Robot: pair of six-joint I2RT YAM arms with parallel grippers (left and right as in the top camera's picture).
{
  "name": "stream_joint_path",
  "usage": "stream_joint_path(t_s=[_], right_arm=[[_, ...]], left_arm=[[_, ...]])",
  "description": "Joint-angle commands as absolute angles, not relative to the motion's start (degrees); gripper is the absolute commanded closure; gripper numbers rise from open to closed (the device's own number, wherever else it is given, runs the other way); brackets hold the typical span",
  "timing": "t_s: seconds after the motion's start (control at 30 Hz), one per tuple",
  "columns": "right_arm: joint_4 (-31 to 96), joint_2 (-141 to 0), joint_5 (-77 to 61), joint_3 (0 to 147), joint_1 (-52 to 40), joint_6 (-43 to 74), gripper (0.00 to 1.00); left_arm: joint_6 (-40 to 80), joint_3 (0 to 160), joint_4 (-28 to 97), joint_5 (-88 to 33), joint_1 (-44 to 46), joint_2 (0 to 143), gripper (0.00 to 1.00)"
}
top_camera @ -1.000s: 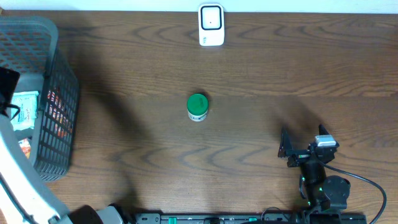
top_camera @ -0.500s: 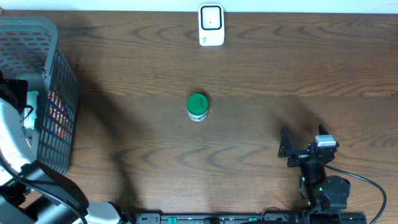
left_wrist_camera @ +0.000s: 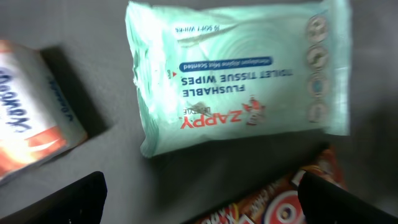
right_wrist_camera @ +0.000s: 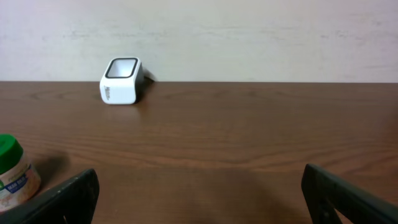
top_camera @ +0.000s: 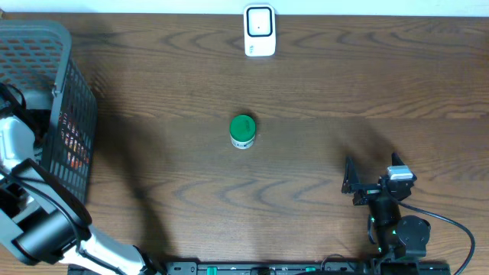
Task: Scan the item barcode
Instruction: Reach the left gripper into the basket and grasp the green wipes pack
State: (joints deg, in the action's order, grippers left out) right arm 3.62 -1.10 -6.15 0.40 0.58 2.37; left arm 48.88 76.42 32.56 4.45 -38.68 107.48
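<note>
Far left first: a grey mesh basket (top_camera: 72, 99) sits hard against the left edge of the counter (top_camera: 153, 84), partly cut off by the frame. The left arm comes up from the near left corner and reaches down into it. In the wrist view the left end effector (left_wrist_camera: 202, 202) is spread wide with nothing gripped, hanging over the basket floor.

It's pretty cramped in there. A pale green pack of wipes (left_wrist_camera: 236, 68) lies flat in the upper middle. A white and orange box (left_wrist_camera: 31, 134) is off to its left, with a strip of bare floor between them. A red snack packet (left_wrist_camera: 280, 202) pokes in at the bottom edge, close by one fingertip.

Moving right, it's open wood from the basket wall to a green-lidded jar (top_camera: 243, 131), upright about mid-counter and well apart from everything. Straight beyond it, at the far edge against the pale wall, stands the white scanner (top_camera: 260, 30), with bare wood between the two.

Right of the jar there's more open wood up to the right end effector (top_camera: 372, 181), low down toward the near edge. Its fingers are wide apart too and hold nothing. Its wrist view catches the jar at the left border, with plain wood running ahead to the wall.
</note>
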Motion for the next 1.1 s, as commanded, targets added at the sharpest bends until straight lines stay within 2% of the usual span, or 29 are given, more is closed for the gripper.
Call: stream_joint_path(t_s=[0.0,0.4,0.63,0.87,0.9,0.93,1.03,1.07], right_arm=[[3.77,-1.04,-5.91,0.32,0.75,2.94,0.01],[3.77,-1.04,-5.91,0.32,0.75,2.94,0.01],[3.77,-1.04,-5.91,0.32,0.75,2.96,0.01],[3.77,-1.04,-5.91,0.32,0.75,2.94,0.01],[3.77,-1.04,-5.91,0.32,0.75,2.96,0.01],[3.77,-1.04,-5.91,0.32,0.75,2.96,0.01],[3.77,-1.04,-5.91,0.32,0.75,2.96,0.01],[3.77,-1.04,-5.89,0.32,0.75,2.94,0.01]], left_arm=[[47.13,76.20,31.92,5.41,-39.09,109.93,0.02],[49.34,76.18,30.00,5.10,-42.61,117.03,0.02],[44.75,76.18,22.79,-3.75,-42.68,123.63,0.02],[42.30,76.18,18.83,-4.03,-42.74,129.12,0.02],[41.89,76.18,18.70,-3.99,-42.74,129.25,0.05],[41.76,76.18,18.70,-3.86,-42.74,129.25,0.13],[40.88,76.18,18.50,-3.90,-42.74,129.25,0.59],[40.91,76.18,18.52,-3.92,-42.74,129.25,0.71]])
